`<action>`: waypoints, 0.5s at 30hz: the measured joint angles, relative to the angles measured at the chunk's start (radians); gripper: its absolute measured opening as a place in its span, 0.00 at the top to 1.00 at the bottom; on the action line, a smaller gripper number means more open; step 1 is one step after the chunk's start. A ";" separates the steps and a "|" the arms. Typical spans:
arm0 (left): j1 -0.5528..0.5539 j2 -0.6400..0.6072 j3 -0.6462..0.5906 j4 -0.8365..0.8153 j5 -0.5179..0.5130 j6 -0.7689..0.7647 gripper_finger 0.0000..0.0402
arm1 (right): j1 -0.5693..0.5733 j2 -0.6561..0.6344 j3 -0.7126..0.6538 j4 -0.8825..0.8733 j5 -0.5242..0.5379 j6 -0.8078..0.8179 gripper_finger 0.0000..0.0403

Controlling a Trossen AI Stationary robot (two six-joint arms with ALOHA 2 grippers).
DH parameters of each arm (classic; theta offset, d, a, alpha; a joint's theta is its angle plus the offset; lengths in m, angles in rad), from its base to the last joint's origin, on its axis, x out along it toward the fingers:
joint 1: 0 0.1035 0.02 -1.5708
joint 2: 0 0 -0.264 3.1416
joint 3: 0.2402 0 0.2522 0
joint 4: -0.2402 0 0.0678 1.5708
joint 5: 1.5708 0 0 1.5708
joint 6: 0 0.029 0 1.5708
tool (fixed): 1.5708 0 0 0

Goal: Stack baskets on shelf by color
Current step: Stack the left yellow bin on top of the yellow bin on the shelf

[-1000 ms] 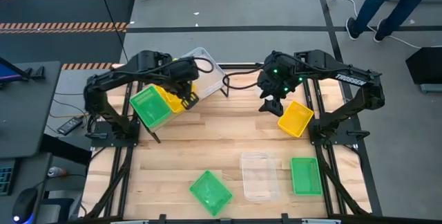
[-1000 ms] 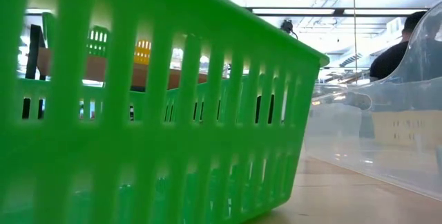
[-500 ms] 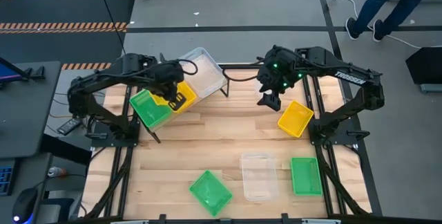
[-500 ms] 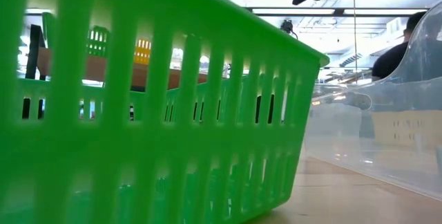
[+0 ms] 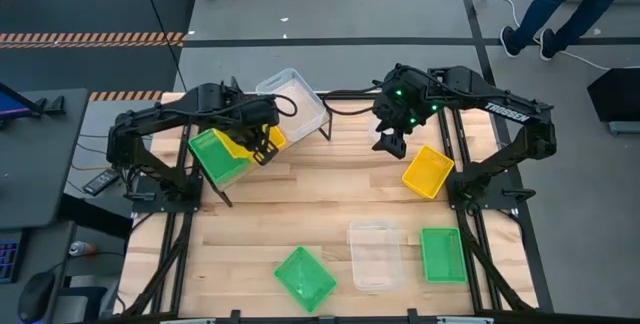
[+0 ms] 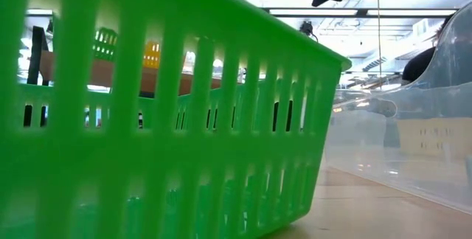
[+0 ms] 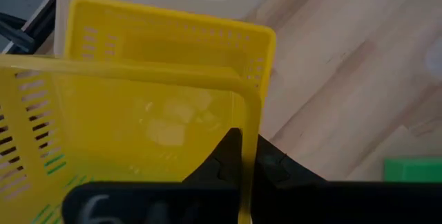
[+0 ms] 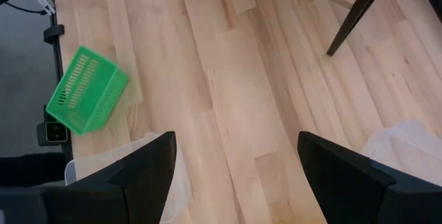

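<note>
My left gripper (image 5: pixel 262 146) is shut on a yellow basket (image 5: pixel 248 142) over the shelf (image 6: pixel 110 73) at the far left. In the left wrist view a second yellow basket (image 7: pixel 166 37) lies just beyond the held one. A green basket (image 5: pixel 218 156) and a clear basket (image 5: pixel 293 104) also sit on the shelf, on either side. My right gripper (image 5: pixel 392 144) hangs open above the table, holding nothing. On the table, a third yellow basket (image 5: pixel 428 170) lies to its right. My left gripper pinches the yellow basket's side wall just below the rim (image 7: pixel 244 141), near a corner, one finger (image 7: pixel 219 160) inside the basket and one outside. The fingers come steeply from above. The basket is tilted over the second yellow one; whether they touch, I cannot tell.
On the near half of the table lie a green basket (image 5: pixel 305 277), a clear basket (image 5: pixel 375 254) and another green basket (image 5: pixel 442 254). The shelf's black leg (image 8: pixel 359 10) stands ahead of my right gripper. A person (image 5: pixel 560 4) stands beyond the far right.
My left gripper has sunk a little toward the shelf with the yellow basket, rolling slightly. The basket stays between the green and clear baskets.
</note>
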 joint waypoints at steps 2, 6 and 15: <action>0.000 0.000 0.014 -0.001 0.002 -0.001 0.98 | 0.000 0.000 0.000 -0.001 0.000 0.000 0.24; 0.000 0.000 0.066 0.019 -0.012 -0.004 0.98 | 0.000 0.000 0.000 -0.001 0.000 0.000 0.24; 0.000 0.001 0.109 0.019 -0.025 0.034 0.98 | 0.000 0.000 0.000 -0.002 0.000 0.002 0.24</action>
